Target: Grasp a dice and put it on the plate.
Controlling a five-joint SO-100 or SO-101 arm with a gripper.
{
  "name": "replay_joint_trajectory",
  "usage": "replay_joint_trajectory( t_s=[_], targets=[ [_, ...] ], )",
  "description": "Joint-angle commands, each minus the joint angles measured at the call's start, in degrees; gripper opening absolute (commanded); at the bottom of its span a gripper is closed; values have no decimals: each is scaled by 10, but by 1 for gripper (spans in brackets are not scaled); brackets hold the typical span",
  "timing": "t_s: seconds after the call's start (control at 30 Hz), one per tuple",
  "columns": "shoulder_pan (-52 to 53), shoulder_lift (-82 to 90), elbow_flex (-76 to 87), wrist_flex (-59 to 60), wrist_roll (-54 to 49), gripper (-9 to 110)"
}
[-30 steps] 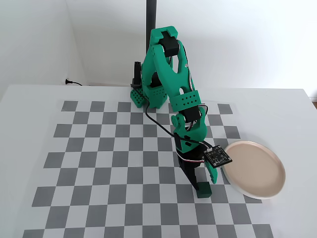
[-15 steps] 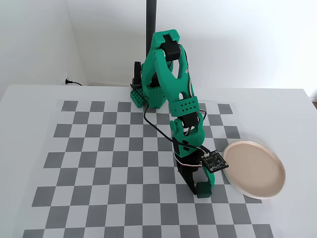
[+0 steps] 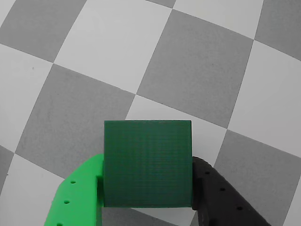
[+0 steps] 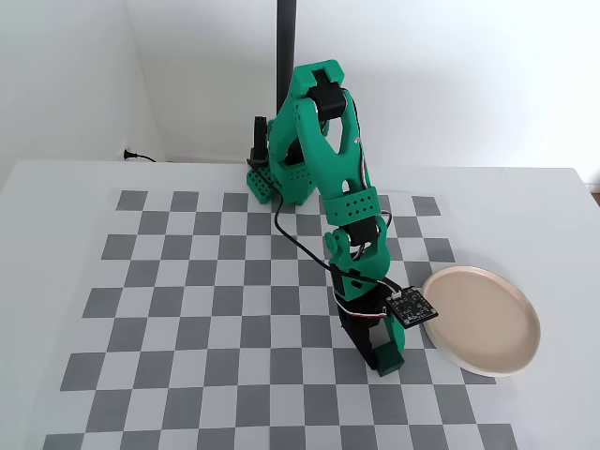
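Note:
In the wrist view the dark green dice (image 3: 147, 162) fills the gap between a bright green finger (image 3: 84, 188) on its left and a black finger (image 3: 214, 193) on its right. My gripper (image 3: 148, 165) is shut on it. In the fixed view the gripper (image 4: 382, 361) points down, low over the checkerboard, with the dice (image 4: 388, 358) at its tip. I cannot tell whether the dice touches the board. The beige-pink plate (image 4: 480, 314) lies empty just right of the gripper, about one square away.
The grey-and-white checkerboard mat (image 4: 187, 309) covers the white table. The arm's base (image 4: 272, 178) and a dark pole (image 4: 285, 47) stand at the back. A small circuit board (image 4: 411, 307) hangs on the wrist, close to the plate's left rim.

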Motion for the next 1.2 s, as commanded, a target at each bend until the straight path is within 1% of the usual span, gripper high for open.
replay_joint_trajectory(
  t_s=[0.0,0.13,0.3,0.53,0.87,1.07,1.17],
  targets=[
    [-2,28,-41,9,-4,-4],
    [-1,60,-41,25,-2,-4],
    [-5,156,-41,63,14,-4],
    [-38,261,-41,127,12,-4],
    [-116,266,-45,122,-32,-4],
    [-170,243,-91,177,-11,-4],
    [-198,225,-98,184,-1,-4]
  ],
)
